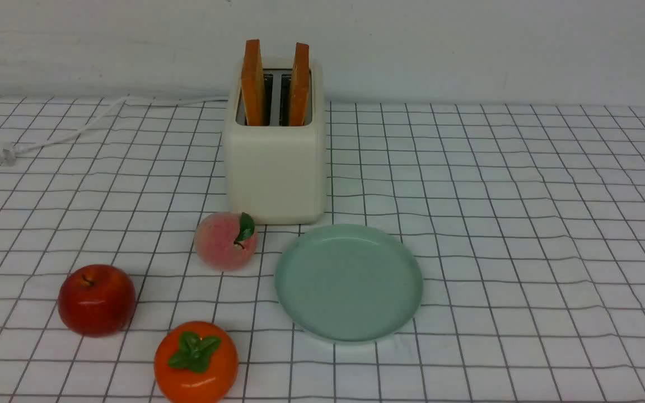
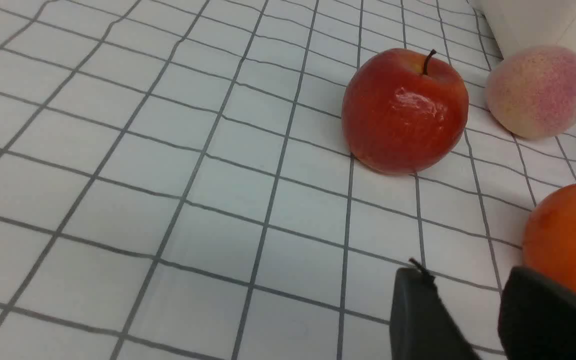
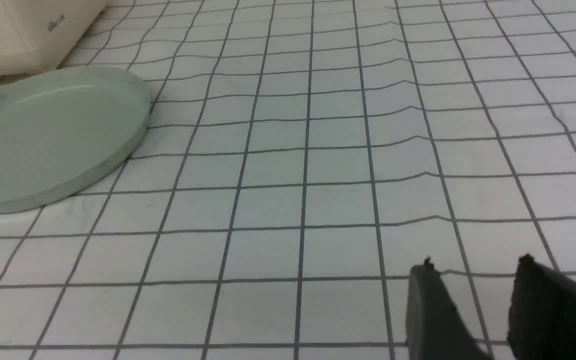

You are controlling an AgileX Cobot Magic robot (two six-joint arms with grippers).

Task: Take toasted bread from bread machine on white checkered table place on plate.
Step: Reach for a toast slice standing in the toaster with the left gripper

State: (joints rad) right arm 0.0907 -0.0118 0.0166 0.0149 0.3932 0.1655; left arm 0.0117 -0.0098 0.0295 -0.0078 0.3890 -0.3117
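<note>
- two slices of toast (image 1: 253, 84) stand upright on edge, one in each slot of the toaster (image 1: 275, 173), their top halves sticking out.
- the toaster sits near the far edge of the table (image 1: 524, 224); its cord (image 1: 76, 131) trails off to the left.
- the plate (image 1: 348, 282) lies flat just in front of the toaster, a little to its right, close to its base.
- a peach (image 1: 225, 240) sits just left of the plate, with an apple (image 1: 96, 300) and an orange fruit (image 1: 196, 362) nearer and further left.
- left gripper (image 2: 465, 280): fingers apart with cloth showing between them, nothing held, over the table close to the orange fruit.
- right gripper (image 3: 477, 265): fingers apart, nothing held, over bare cloth well to the right of the plate.
</note>
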